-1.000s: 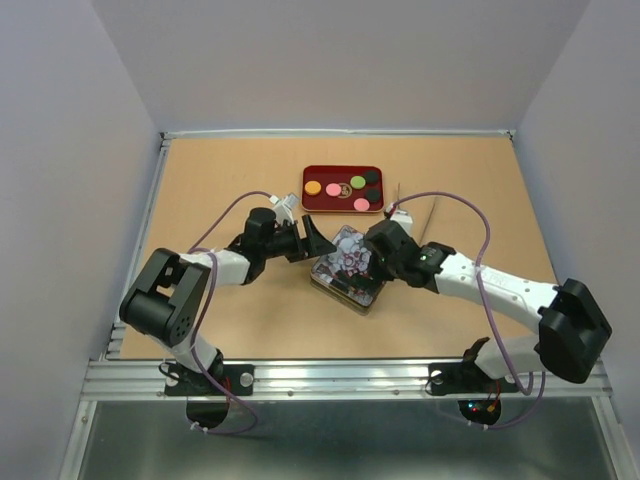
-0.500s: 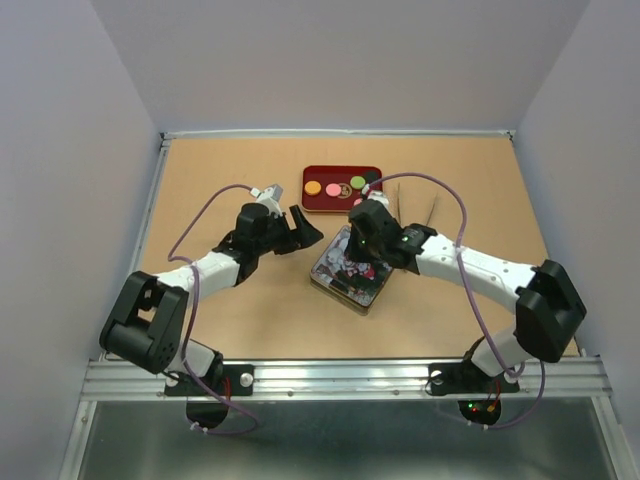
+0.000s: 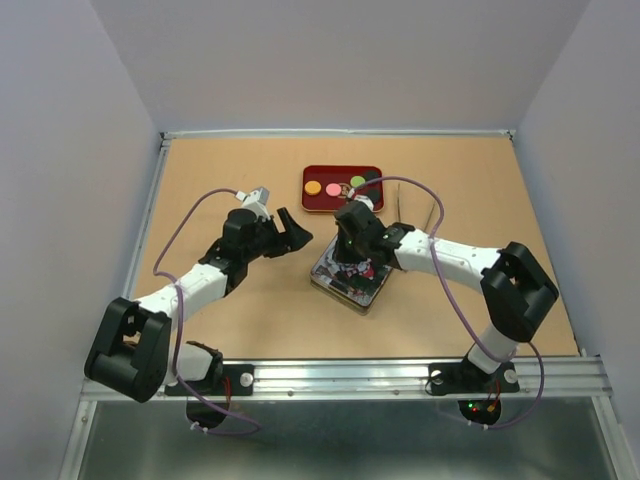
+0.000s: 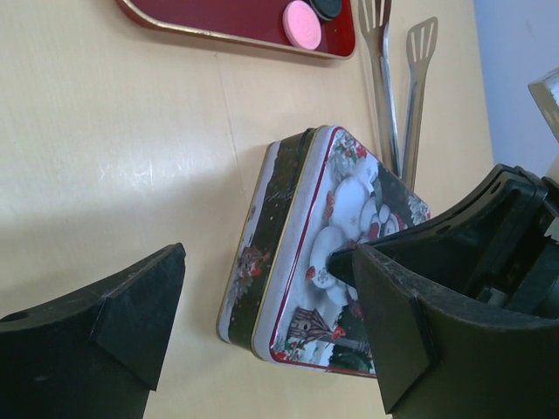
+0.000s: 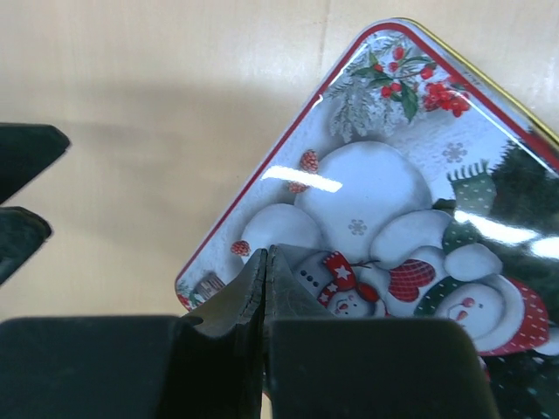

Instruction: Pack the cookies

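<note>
The cookies (image 3: 338,187), small flat discs in orange, pink, green and black, lie on a red tray (image 3: 310,202) at the back middle; a pink one (image 4: 304,24) shows in the left wrist view. A closed snowman tin (image 3: 340,283) sits on the table (image 3: 230,170) in front of the tray, and shows in both wrist views (image 4: 297,253) (image 5: 384,175). My right gripper (image 3: 352,258) is shut and empty, its tips (image 5: 265,255) over the tin's lid. My left gripper (image 3: 295,228) is open and empty, left of the tin (image 4: 266,323).
Metal tongs (image 4: 397,78) lie on the table right of the tray and behind the tin. The table's raised back edge (image 3: 340,133) runs behind the tray.
My left gripper has drawn back to the left, away from the tin. My right gripper has swung left over the tin's lid, toward its left part.
</note>
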Tool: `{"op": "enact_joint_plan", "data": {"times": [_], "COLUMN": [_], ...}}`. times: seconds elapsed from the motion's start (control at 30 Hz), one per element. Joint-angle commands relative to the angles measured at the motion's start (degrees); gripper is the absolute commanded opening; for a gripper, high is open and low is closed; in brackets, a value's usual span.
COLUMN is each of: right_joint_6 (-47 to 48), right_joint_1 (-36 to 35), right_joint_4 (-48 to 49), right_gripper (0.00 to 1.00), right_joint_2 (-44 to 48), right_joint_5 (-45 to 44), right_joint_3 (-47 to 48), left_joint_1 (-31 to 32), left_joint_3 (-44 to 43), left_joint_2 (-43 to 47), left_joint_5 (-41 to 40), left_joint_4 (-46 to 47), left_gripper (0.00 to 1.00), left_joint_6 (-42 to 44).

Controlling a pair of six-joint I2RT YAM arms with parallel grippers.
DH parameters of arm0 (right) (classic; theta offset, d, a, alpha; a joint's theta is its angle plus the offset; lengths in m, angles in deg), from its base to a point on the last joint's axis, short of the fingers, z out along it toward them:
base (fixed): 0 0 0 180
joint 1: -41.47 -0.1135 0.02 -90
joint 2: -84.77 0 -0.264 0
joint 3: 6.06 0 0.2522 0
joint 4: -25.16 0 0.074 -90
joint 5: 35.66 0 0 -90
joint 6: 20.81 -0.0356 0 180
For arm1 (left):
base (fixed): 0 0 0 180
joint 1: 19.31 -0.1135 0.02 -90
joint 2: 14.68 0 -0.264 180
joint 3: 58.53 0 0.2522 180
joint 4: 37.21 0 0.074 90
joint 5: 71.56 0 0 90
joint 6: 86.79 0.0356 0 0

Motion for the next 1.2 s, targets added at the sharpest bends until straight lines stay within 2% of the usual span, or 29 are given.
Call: {"op": "enact_joint_plan", "data": {"times": [0.0, 0.2, 0.47, 0.63, 0.87, 1.0, 1.17], "right_joint_6": [-2.9, -2.3, 2.2, 4.6, 4.8, 4.0, 1.2], "right_joint_1": [0.2, 0.2, 1.0, 4.9, 10.0, 10.3, 10.3], "right_joint_4": [3.4, 3.6, 2.9, 1.9, 1.7, 2.7, 7.0], "right_gripper": [0.0, 0.0, 0.01, 0.0, 0.0, 0.01, 0.0], "right_joint_2": [1.0, 0.8, 5.7, 7.1, 4.5, -0.3, -0.6], "right_joint_5": [1.3, 1.7, -0.6, -0.9, 0.5, 3.3, 7.0], "right_joint_3": [-5.2, -4.6, 5.1, 7.2, 5.6, 4.2, -2.4], "left_joint_1": [-0.6, -0.6, -0.6, -0.6, -0.7, -0.7, -0.6], "left_joint_3": [1.7, 2.7, 2.6, 2.8, 2.9, 3.1, 3.4], "left_joint_2": [2.6, 2.5, 3.7, 4.1, 3.0, 2.8, 2.8], "left_joint_5": [-0.5, -0.1, -0.1, -0.1, 0.3, 0.6, 0.6], "left_joint_4": [0.1, 1.1, 0.6, 0.7, 1.0, 1.3, 1.2], "left_gripper": [0.88, 0.88, 0.88, 0.88, 0.88, 0.88, 0.88], "left_joint_6": [1.3, 0.7, 0.4, 0.4, 0.3, 0.3, 0.3]}}
